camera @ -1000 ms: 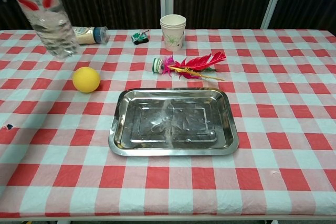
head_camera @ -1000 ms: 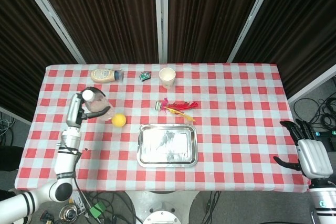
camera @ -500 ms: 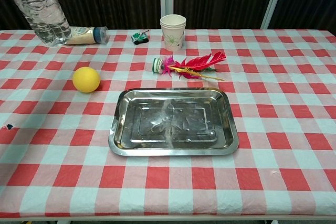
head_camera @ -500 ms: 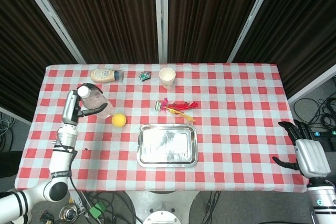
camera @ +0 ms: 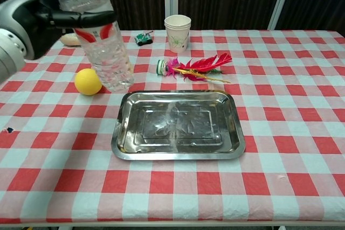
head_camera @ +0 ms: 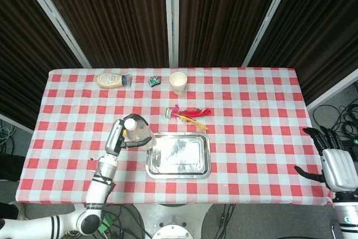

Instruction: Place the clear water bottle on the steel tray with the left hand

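Note:
My left hand [head_camera: 119, 137] [camera: 32, 17] grips the clear water bottle [camera: 99, 41] [head_camera: 137, 134] around its upper part and holds it in the air, tilted. The bottle hangs just left of the steel tray [camera: 178, 125] [head_camera: 178, 154], its base near the tray's far left corner. Its white cap [head_camera: 130, 123] shows in the head view. The tray is empty and lies at the middle front of the checked table. My right hand [head_camera: 335, 163] hangs off the table's right front edge, fingers spread, holding nothing.
A yellow ball [camera: 87, 81] lies behind the bottle, left of the tray. A feather toy [camera: 194, 65] lies just beyond the tray. A paper cup [camera: 178, 33], a small green toy [camera: 143, 38] and a lying sauce bottle [head_camera: 112, 79] stand along the far side.
My left hand has carried the bottle from the far left of the table rightward and toward the front, up to the tray's left edge. The right hand barely shifted.

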